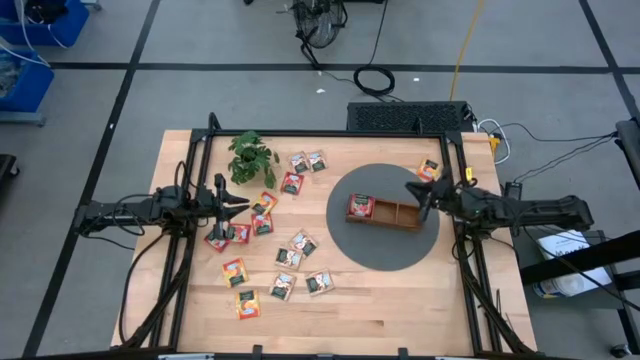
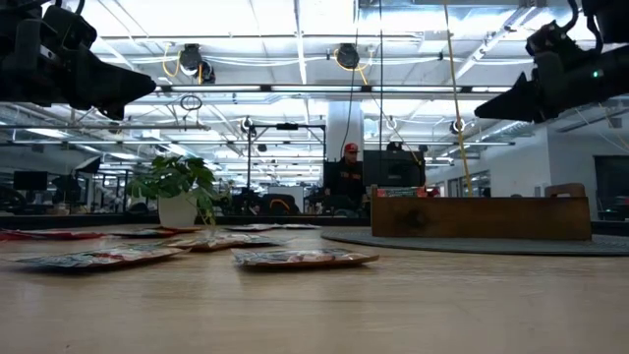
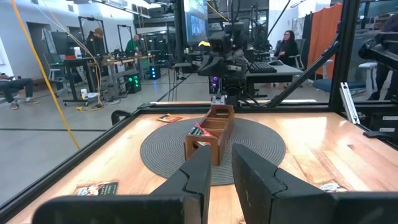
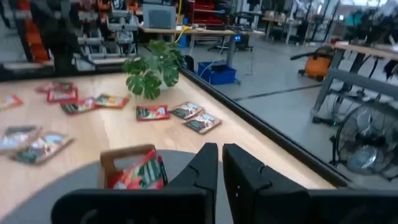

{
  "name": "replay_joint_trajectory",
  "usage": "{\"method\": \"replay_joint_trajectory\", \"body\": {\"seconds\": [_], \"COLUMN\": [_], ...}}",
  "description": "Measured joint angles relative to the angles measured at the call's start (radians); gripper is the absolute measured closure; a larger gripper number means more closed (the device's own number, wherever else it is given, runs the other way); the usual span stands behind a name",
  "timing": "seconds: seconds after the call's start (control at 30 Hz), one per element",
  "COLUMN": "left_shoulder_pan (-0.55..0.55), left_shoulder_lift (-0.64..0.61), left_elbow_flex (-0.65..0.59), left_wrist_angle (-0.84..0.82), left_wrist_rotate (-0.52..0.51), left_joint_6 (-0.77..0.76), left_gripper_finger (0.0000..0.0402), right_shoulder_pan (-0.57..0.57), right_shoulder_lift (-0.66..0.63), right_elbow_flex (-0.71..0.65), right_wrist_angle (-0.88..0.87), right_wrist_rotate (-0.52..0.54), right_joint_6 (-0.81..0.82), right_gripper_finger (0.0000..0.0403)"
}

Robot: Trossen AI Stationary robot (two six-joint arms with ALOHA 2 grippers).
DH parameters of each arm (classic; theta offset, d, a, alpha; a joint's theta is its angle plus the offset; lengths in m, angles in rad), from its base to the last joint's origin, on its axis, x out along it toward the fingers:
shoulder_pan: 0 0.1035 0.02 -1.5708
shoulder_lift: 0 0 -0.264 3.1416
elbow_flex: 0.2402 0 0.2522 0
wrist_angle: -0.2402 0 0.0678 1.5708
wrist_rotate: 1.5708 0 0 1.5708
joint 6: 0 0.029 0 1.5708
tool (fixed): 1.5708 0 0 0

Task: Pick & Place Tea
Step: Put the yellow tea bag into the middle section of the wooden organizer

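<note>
The right gripper hangs closed and empty above the wooden tray, whose far compartment from it holds a red tea sachet. The left gripper, fingers nearly together and holding nothing, hovers above the loose tea sachets scattered beneath and beyond it.

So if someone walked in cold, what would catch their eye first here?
Probably the scatter of tea sachets across the table's left half, near a small green plant. Next, the wooden tray on the round grey mat, one red sachet in its left compartment.
</note>
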Motion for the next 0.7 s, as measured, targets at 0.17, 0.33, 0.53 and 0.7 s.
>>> {"method": "replay_joint_trajectory", "body": {"seconds": [0.17,0.33,0.53,0.7], "left_shoulder_pan": [0.000,0.000,0.000,0.000], "left_shoulder_lift": [0.000,0.000,0.000,0.000], "left_elbow_flex": [0.000,0.000,0.000,0.000], "left_wrist_angle": [0.000,0.000,0.000,0.000], "left_wrist_rotate": [0.000,0.000,0.000,0.000], "left_joint_6": [0.000,0.000,0.000,0.000], "left_gripper_finger": [0.0330,0.0330,0.0330,0.0330], "right_shoulder_pan": [-0.023,-0.140,-0.302,-0.517], "right_shoulder_lift": [-0.002,0.062,0.282,0.515], "right_elbow_flex": [-0.027,0.108,0.348,0.507], "right_wrist_angle": [0.078,-0.113,-0.439,-0.678], "right_wrist_rotate": [0.061,0.211,0.158,-0.135], "right_joint_6": [-0.044,0.076,0.237,0.347], "right_gripper_finger": [0.0392,0.0398,0.0319,0.0221]}}
